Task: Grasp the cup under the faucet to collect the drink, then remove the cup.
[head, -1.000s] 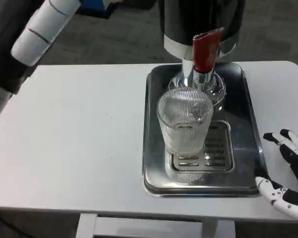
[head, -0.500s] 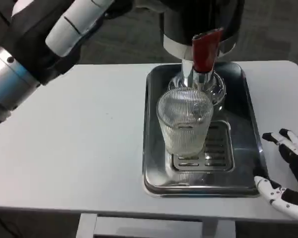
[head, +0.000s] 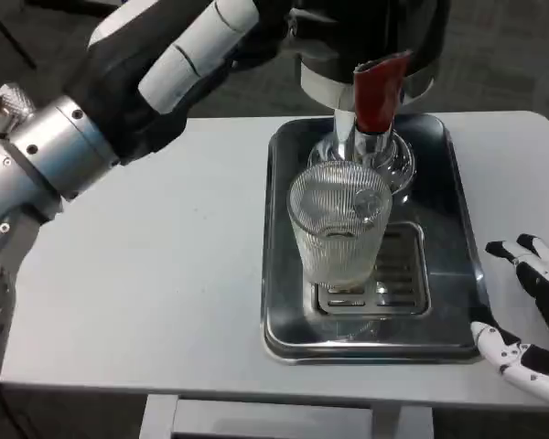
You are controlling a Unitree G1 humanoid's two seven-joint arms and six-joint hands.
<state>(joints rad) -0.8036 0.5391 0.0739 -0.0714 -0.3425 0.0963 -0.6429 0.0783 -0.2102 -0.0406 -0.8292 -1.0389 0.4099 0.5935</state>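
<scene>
Ribbed glass cup [head: 338, 222] stands upright on the grate of the steel drip tray [head: 284, 274], directly beneath the faucet [head: 364, 146] with its red lever [head: 379, 91], toward the desk's [head: 146, 274] far edge. Right hand [head: 531, 325] rests near the desk's right front corner, fingers [head: 512, 254] spread and released, just right of the tray and nearer the cup. Left hand [head: 178, 59] hovers beyond the far edge; I cannot tell its fingers' state.

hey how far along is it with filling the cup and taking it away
Done: the ribbed glass cup stands on the drip tray under the faucet. In hand: the left hand is raised near the dispenser; the right hand waits open beside the tray. Left: grasping, filling, removing.
</scene>
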